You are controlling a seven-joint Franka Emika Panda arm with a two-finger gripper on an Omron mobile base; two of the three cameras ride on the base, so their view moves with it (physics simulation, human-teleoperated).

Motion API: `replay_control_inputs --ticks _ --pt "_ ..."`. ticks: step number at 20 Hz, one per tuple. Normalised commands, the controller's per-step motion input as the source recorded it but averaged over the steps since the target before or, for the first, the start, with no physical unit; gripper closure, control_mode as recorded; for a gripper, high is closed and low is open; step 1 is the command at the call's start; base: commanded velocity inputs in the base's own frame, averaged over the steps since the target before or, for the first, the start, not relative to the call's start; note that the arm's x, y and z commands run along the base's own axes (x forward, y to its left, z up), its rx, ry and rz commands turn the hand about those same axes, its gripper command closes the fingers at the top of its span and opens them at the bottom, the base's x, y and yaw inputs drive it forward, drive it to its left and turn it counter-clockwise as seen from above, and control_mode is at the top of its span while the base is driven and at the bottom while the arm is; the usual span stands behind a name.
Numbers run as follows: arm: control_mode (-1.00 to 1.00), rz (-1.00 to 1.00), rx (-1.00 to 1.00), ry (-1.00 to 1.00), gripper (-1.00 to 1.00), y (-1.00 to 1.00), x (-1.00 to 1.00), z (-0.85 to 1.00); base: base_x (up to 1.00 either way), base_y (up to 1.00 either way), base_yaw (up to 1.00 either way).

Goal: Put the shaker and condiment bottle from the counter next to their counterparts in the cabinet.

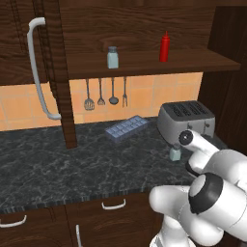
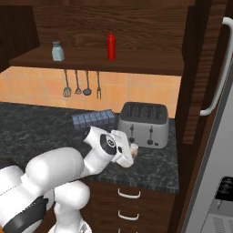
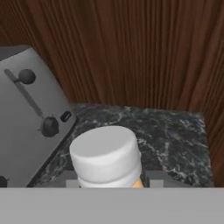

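The condiment bottle (image 3: 105, 155), tan with a pale cap, stands on the counter (image 1: 58, 164) in front of the toaster's right end. My gripper (image 2: 129, 157) is low over the counter edge, its fingers pressed to the bottle's sides just under the cap. The shaker (image 1: 175, 153) stands on the counter right by the toaster's front, partly behind my arm. In the cabinet (image 1: 144, 62) the counterparts stand on the shelf: a blue-grey shaker (image 1: 112, 58) to the left and a slim red bottle (image 1: 164, 47) to the right, with a gap between them.
A steel toaster (image 1: 185, 118) stands just behind the bottle. A blue ice tray (image 1: 127, 128) lies to its left. Utensils (image 1: 101, 94) hang under the shelf. A dark wood panel (image 3: 144, 52) rises close on the right. The open cabinet door with its curved handle (image 1: 36, 67) is at the left.
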Motion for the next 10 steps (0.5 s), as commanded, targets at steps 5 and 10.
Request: replay_control_inputs --ticks 5,10 --pt "-1.0 0.0 0.0 -0.12 1.0 -0.44 0.0 0.19 0.0 0.0 0.0" --pt "-1.0 0.0 0.0 -0.14 1.0 -0.54 0.0 0.12 0.0 0.0 0.0"
